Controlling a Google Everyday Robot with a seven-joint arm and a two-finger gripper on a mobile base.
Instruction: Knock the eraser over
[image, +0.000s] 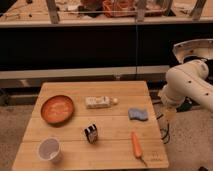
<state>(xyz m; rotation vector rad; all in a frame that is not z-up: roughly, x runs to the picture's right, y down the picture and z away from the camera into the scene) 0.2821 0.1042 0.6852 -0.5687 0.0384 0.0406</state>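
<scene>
1. Camera view: looking down on a light wooden slatted worktop (115, 131), dark shelving behind it.
2. Small black rectangular eraser (91, 133) with a white patch on its face: upright on the worktop, near the middle and a little toward the front edge, standing free of everything else.
3. Behind the eraser: pale cream oblong container with a round cap (100, 102), lying flat, cap end pointing right.
4. Left of the eraser: round orange shallow dish (57, 109), well apart from it. Front left: white plastic cup (49, 149), upright, near the front left corner.
5. Right of the eraser: blue wavy-edged sponge pad (137, 114), flat on the worktop toward the right edge. In front of the sponge: orange carrot (136, 144), lying lengthwise toward the front edge.
6. White robot arm (187, 85): beyond the right edge of the worktop, bulky joint level with the sponge.
7. Tool (169, 114): hanging below the arm, off the right edge of the worktop, well apart from the eraser. How far open it is cannot be told; seen holding nothing.
</scene>
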